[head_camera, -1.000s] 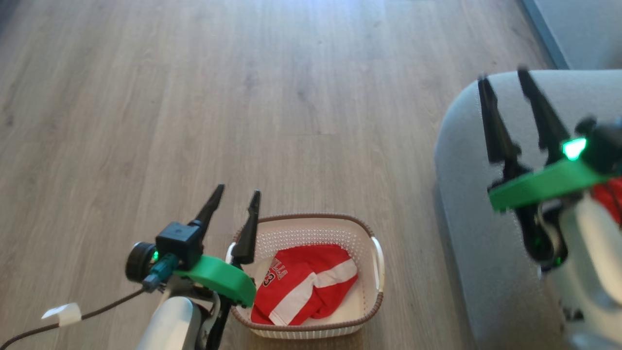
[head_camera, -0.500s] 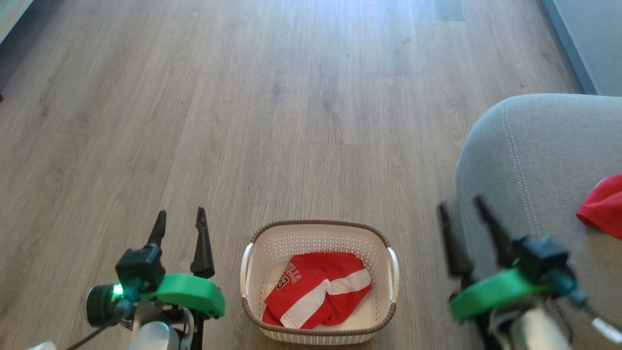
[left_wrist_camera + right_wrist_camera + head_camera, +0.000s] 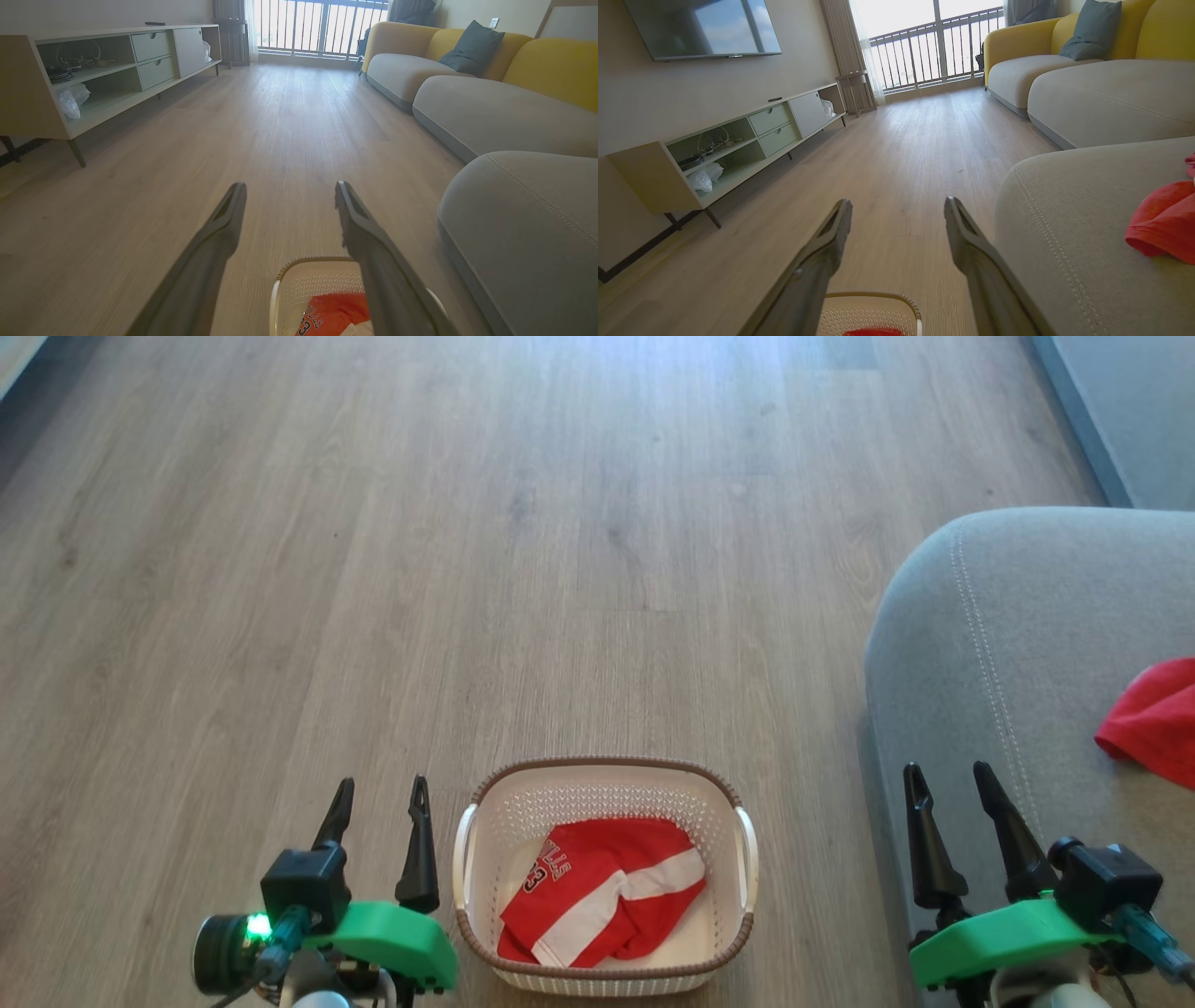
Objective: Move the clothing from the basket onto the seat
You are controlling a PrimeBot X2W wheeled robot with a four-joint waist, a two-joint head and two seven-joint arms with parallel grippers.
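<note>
My left gripper (image 3: pixel 383 786) and right gripper (image 3: pixel 948 771) have black fingers (image 3: pixel 418 859) rising from bright green mounts (image 3: pixel 397 938). The basket (image 3: pixel 605 764) is white, dotted all over with small perforations, under a brown woven-look rim. The striped garment (image 3: pixel 644 854) in it is red with a broad white band and dark, white-edged lettering and numbers. The seat (image 3: pixel 1018 635) is plain grey with a pale line of stitching. The red garment (image 3: pixel 1153 719) at its right edge shows solid red. The floor (image 3: pixel 560 569) is light brown wood grain. The sofa backs (image 3: pixel 537 65) are yellow.
</note>
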